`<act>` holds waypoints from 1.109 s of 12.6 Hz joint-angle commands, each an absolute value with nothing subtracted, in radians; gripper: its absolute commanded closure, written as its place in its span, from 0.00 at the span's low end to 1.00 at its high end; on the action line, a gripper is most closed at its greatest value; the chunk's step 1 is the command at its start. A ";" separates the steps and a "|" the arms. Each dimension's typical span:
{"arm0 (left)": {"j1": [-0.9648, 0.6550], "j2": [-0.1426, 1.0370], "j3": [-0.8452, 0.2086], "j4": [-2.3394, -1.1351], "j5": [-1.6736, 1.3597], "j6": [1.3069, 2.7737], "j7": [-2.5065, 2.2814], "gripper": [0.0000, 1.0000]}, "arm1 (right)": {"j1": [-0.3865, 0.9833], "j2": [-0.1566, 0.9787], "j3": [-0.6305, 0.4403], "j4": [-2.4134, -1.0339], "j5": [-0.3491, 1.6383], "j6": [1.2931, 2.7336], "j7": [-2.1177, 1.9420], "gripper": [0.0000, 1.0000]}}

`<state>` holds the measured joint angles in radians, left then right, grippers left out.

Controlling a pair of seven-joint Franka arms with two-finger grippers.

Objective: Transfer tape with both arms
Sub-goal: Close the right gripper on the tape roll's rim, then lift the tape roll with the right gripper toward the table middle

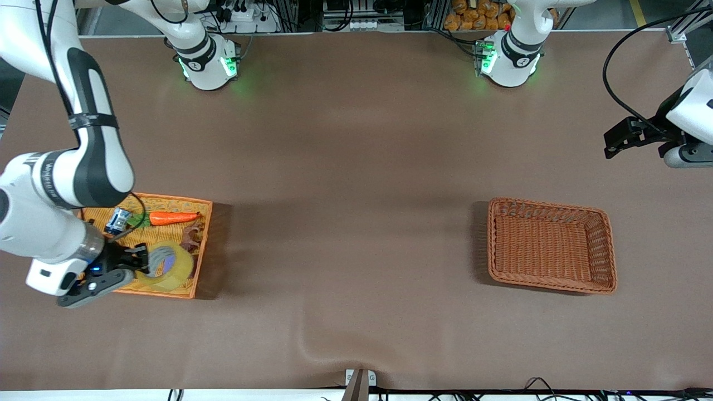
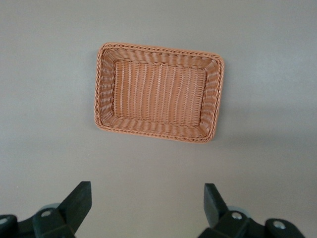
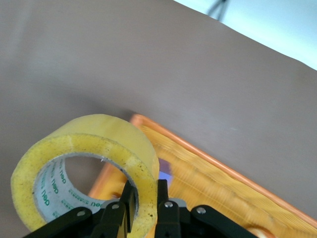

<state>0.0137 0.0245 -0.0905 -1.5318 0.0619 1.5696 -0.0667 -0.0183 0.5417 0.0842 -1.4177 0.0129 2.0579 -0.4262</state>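
**Tape Gripped Over Orange Tray; Left Arm Idle**

Tape (image 1: 170,266), a translucent yellowish roll with a grey inner core, is the item lowest in the front view. It is held in the right gripper (image 1: 140,262) over the end of the orange tray (image 1: 204,245) nearer the front camera. In the right wrist view the black fingers (image 3: 167,210) are closed on the wall of the ring, one inside the core and one outside (the roll (image 3: 86,168) stands on edge in the grip, printed lettering visible on the core). The roll is clear of the tray floor.

The tray sits toward the right arm's end of the table (image 1: 356,184). Remaining contents:

- a toy carrot (image 1: 172,218), lying flat, farther from the front camera than the tape;
- a small blue-and-white cylindrical item (image 1: 117,220) beside the carrot's green end;
- a small brown animal figure (image 1: 190,239) just beside the tape.

A brown wicker basket (image 1: 551,245), rectangular, holds nothing and rests toward the left arm's end of the table, well apart from the tray.

The left arm waits. Its left gripper (image 1: 626,136) hangs over bare table at that end, and the left wrist view shows its fingers (image 2: 79,201) spread wide, holding nothing, with the basket (image 2: 158,91) below.
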 commanded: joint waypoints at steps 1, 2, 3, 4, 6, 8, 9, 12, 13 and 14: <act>0.020 0.020 -0.074 -1.520 0.054 1.569 -0.052 0.00 | 0.047 0.540 0.098 -1.410 0.043 2.043 -0.346 1.00; 0.018 0.020 -0.072 -1.520 0.054 1.569 -0.052 0.00 | 0.081 0.540 0.098 -1.413 0.049 2.043 -0.294 1.00; 0.018 0.020 -0.074 -1.520 0.052 1.569 -0.054 0.00 | 0.121 0.541 0.098 -1.413 0.049 2.043 -0.235 1.00; 0.018 0.020 -0.074 -1.520 0.052 1.569 -0.055 0.00 | 0.158 0.546 0.098 -1.413 0.049 2.048 -0.194 1.00; 0.018 0.015 -0.074 -1.520 0.051 1.566 -0.051 0.00 | 0.208 0.549 0.098 -1.413 0.049 2.048 -0.096 1.00; 0.017 0.011 -0.078 -1.520 0.049 1.560 -0.049 0.00 | 0.264 0.549 0.098 -1.411 0.049 2.051 -0.014 1.00; 0.017 0.011 -0.081 -1.520 0.043 1.556 -0.049 0.00 | 0.290 0.549 0.098 -1.411 0.049 2.052 0.030 1.00; 0.006 0.011 -0.086 -1.526 0.026 1.529 -0.057 0.00 | 0.386 0.554 0.095 -1.411 0.044 2.054 0.197 1.00; 0.006 0.015 -0.100 -1.529 0.025 1.529 -0.064 0.00 | 0.406 0.561 0.097 -1.417 0.048 2.052 0.253 1.00; 0.006 0.023 -0.106 -1.529 0.025 1.529 -0.067 0.00 | 0.428 0.578 0.097 -1.419 0.048 2.051 0.290 1.00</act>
<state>0.0057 0.0221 -0.0921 -1.5268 0.0412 1.5427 -0.0659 0.3977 0.5596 0.1050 -1.4231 0.0334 2.0537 0.2183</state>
